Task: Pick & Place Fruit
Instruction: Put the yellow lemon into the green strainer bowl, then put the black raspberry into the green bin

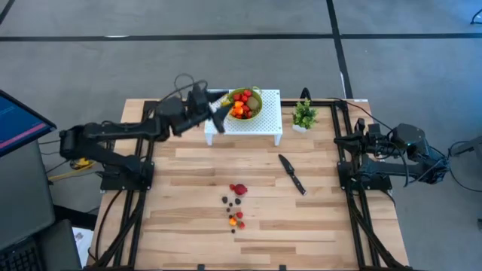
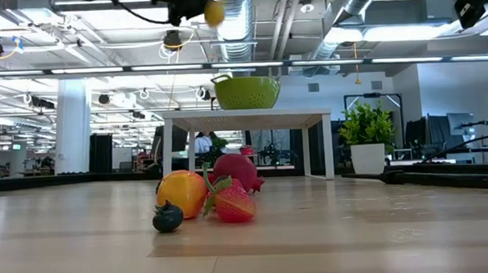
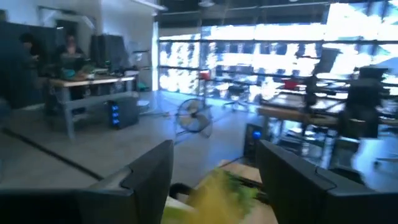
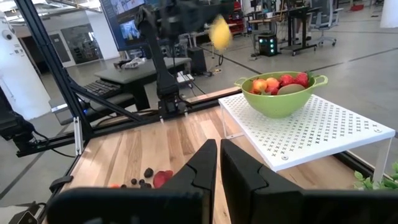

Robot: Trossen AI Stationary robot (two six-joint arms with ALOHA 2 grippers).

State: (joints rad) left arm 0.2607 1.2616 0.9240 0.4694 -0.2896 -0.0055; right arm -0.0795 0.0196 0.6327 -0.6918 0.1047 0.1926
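Yellow fruit [image 4: 219,32] hangs in the air just under the left gripper [image 1: 219,117], beside the green bowl [image 1: 254,105]; in the low view it shows high above the bowl, blurred. The left gripper's jaws stand apart, with the yellow piece between and below them in its own wrist view, not touching either finger as far as can be told. That arm reaches from the worktop's [image 1: 188,211] left edge to the white perforated stand [image 1: 263,122] at the back.

The bowl sits on the stand and holds red, orange and one brown-green fruit [image 4: 290,89]. More fruit lies in a loose cluster near the middle front of the worktop: a red piece [image 1: 239,189], small dark berries [image 1: 226,200] and orange-red ones [image 1: 237,218]. In the low view an orange fruit [image 2: 181,192], a strawberry [image 2: 233,201] and a dark berry [image 2: 167,217] lie close together.

A black knife [image 1: 292,174] lies right of the centre, well apart from the cluster. A small potted plant [image 1: 304,116] stands just beside the stand's right end.

The right gripper [image 4: 217,163] waits at the worktop's right edge, jaws together and empty.
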